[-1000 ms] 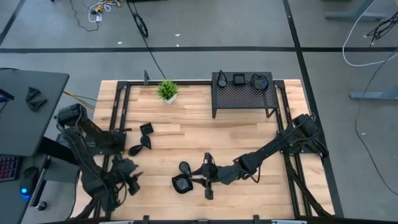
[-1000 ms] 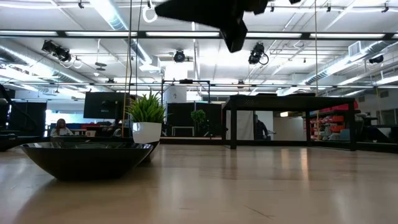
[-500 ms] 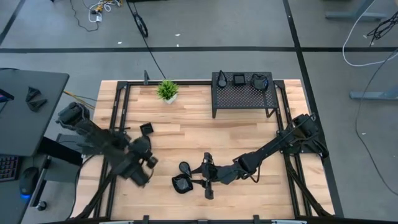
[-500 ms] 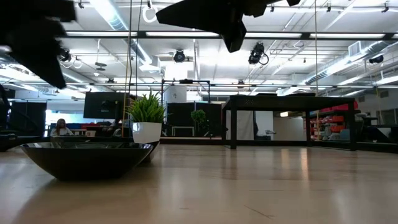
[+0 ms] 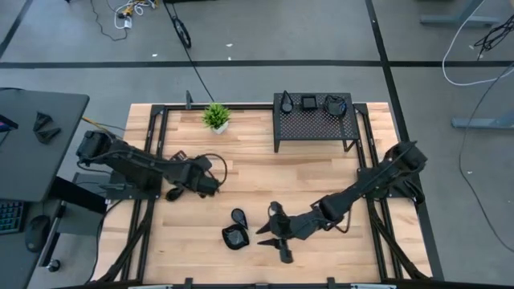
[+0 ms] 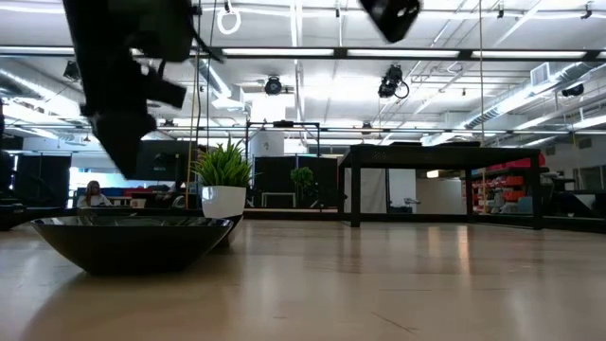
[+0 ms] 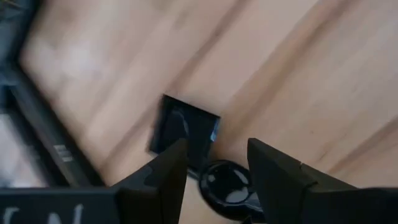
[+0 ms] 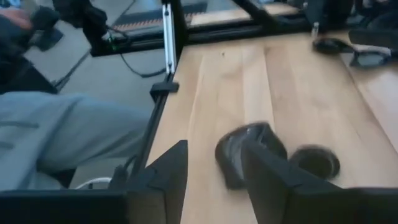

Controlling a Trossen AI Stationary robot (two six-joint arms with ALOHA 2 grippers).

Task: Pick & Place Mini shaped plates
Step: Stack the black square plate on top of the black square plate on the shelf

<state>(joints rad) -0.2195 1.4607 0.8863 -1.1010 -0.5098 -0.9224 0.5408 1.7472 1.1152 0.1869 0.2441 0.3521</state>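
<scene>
Two small black plates lie at the table's front centre: a square plate (image 5: 233, 238) and, touching it at about 1 o'clock, a teardrop plate (image 5: 239, 217). The right wrist view shows the same pair, the square plate (image 8: 250, 147) just beside the teardrop plate (image 8: 315, 162), both flat on the wood.

A second pair lies at 9 o'clock on the table. In the left wrist view, a small square plate (image 7: 184, 127) sits on the boards with a rounded plate (image 7: 226, 184) just beside it. From overhead only part of the rounded plate (image 5: 173, 193) shows past the arm.

Three more plates (image 5: 309, 103) rest on top of the black rack (image 5: 314, 123) at the table's 1 o'clock. In the low view, a wide black plate (image 6: 133, 241) stands close on the left.

The left gripper (image 5: 215, 181) hangs over the 9 o'clock pair, its fingers (image 7: 165, 180) spread and empty. The right gripper (image 5: 277, 234) is at 3 o'clock of the front pair, fingers (image 8: 163, 174) parted, holding nothing.

A potted plant (image 5: 215, 117) stands at 11 o'clock, beside the rack. The table (image 5: 257, 172) is pale wood.
</scene>
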